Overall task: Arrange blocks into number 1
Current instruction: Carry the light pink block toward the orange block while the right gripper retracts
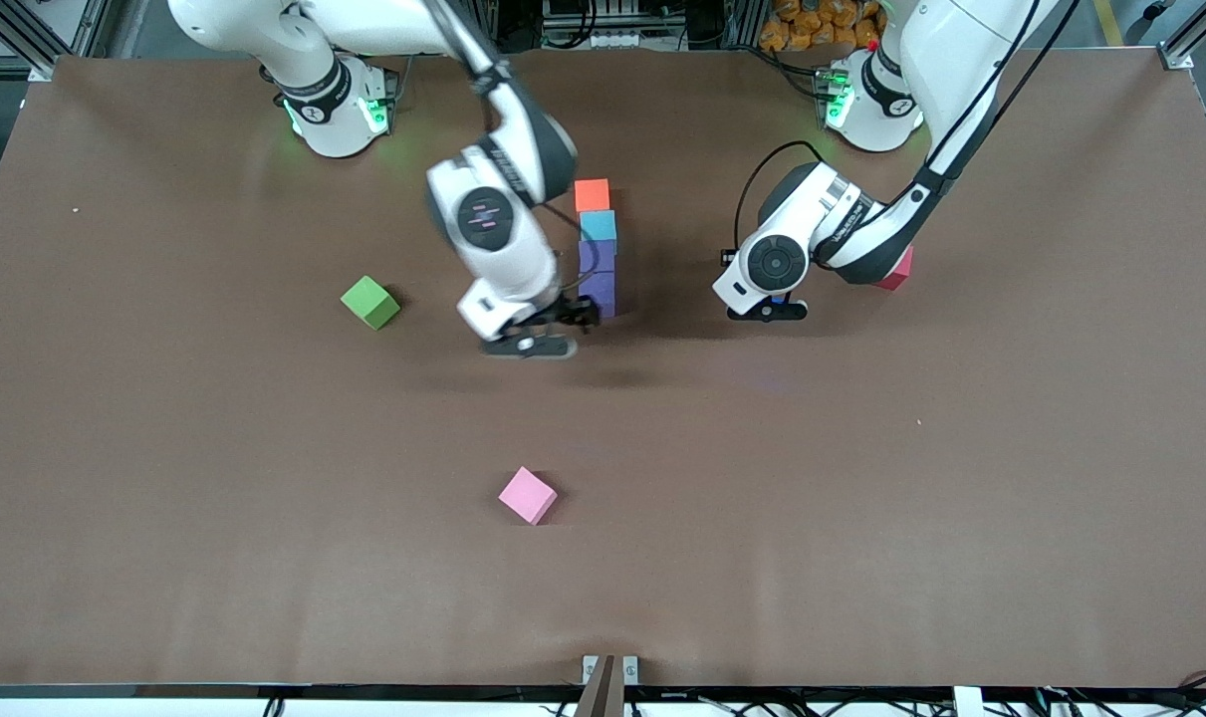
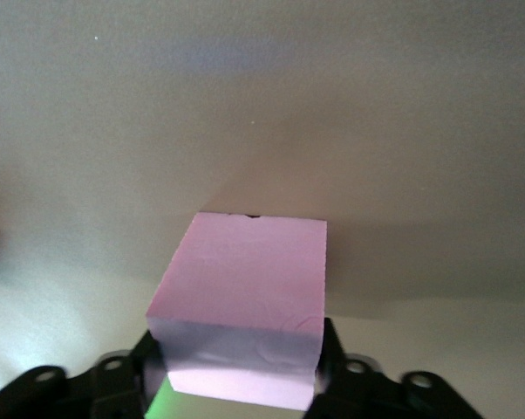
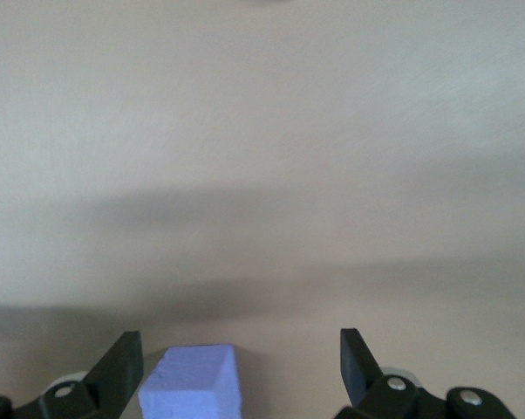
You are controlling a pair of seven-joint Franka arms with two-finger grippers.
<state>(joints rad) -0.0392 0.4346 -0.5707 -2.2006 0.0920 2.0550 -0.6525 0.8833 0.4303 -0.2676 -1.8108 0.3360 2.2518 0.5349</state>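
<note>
Four blocks lie touching in a line: orange point(image 1: 592, 194) farthest from the front camera, then sky blue point(image 1: 599, 226), purple point(image 1: 597, 256) and a second purple block point(image 1: 599, 292). My right gripper point(image 1: 543, 334) point(image 3: 241, 367) stands open just beside that last purple block point(image 3: 191, 384), which sits close to one finger and is not gripped. The pale pink block point(image 1: 528, 495) lies alone, nearer the front camera. My left gripper point(image 1: 767, 311) point(image 2: 241, 371) is low at the table toward the left arm's end. Its fingers are closing around a pinkish-lilac cube point(image 2: 245, 279), which its hand hides in the front view.
A green cube point(image 1: 369, 302) lies toward the right arm's end of the table. A red cube point(image 1: 899, 269) sits partly hidden by the left arm's wrist. Bare brown table point(image 1: 861, 518) spreads around the pale pink block.
</note>
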